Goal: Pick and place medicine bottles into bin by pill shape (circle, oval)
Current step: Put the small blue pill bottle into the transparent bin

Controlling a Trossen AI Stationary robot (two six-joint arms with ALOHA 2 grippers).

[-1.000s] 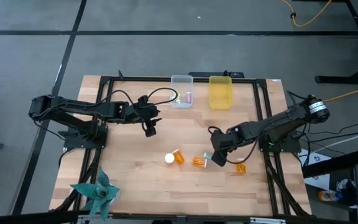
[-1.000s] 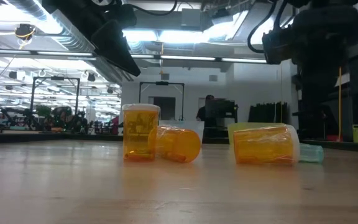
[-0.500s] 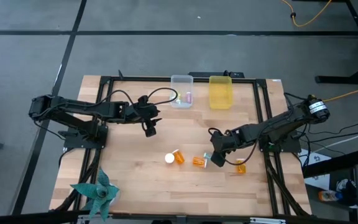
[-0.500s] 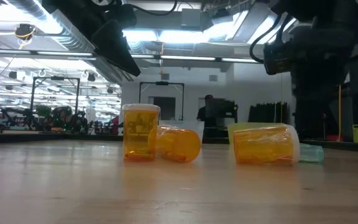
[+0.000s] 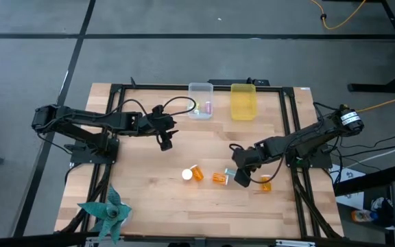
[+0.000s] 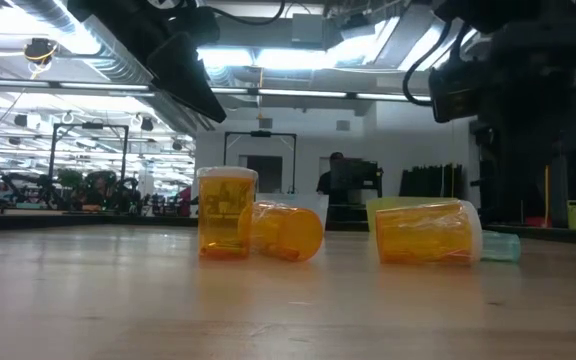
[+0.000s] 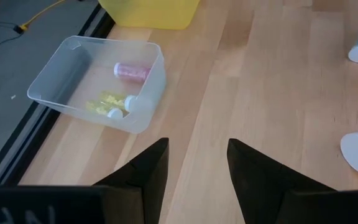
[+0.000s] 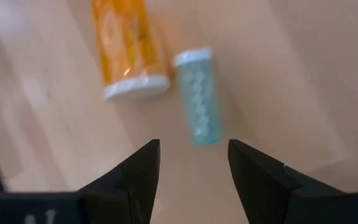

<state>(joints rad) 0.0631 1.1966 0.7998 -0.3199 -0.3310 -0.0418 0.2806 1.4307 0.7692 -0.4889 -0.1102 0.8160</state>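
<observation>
Lying flat: teal vial, white-capped, beside amber bottle; right pincer released above.

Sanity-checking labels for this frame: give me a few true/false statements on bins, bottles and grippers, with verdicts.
1. The clear bin already holds vials, one of them pink. True.
2. The right gripper is shut on an amber bottle. False: its fingers stand open and empty above the teal vial, which lies on the table beside an amber bottle.
3. The left gripper is open and holds nothing. True.
4. All amber bottles lie on their sides. False: in the low view one amber bottle stands upright; the others lie down.
5. The yellow bin sits beside the clear bin at the table's far edge. True.
</observation>
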